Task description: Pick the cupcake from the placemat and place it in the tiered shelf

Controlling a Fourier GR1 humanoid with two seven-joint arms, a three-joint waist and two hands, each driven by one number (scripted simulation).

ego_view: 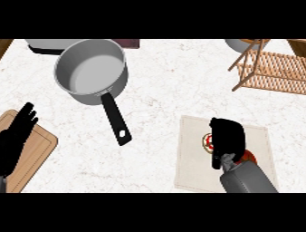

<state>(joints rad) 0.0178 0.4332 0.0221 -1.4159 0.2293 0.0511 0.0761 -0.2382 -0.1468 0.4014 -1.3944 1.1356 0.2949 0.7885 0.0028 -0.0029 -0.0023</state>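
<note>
A beige placemat [196,167] lies at the lower right of the counter. The cupcake [207,141], pale with a red top, sits on it and is mostly hidden under my right hand [227,135]. That hand hangs over the cupcake with its fingers bent downward; whether they touch the cupcake I cannot tell. The wooden tiered shelf [283,70] stands at the upper right. My left hand [12,140] rests open at the left edge, fingers up, above a wooden cutting board [39,147].
A grey saucepan [88,72] with a long black handle [116,120] stands at the upper left centre, handle pointing toward the front. A dark object [126,44] and a grey one [49,45] sit at the back edge. A grey bowl [239,44] shows behind the shelf.
</note>
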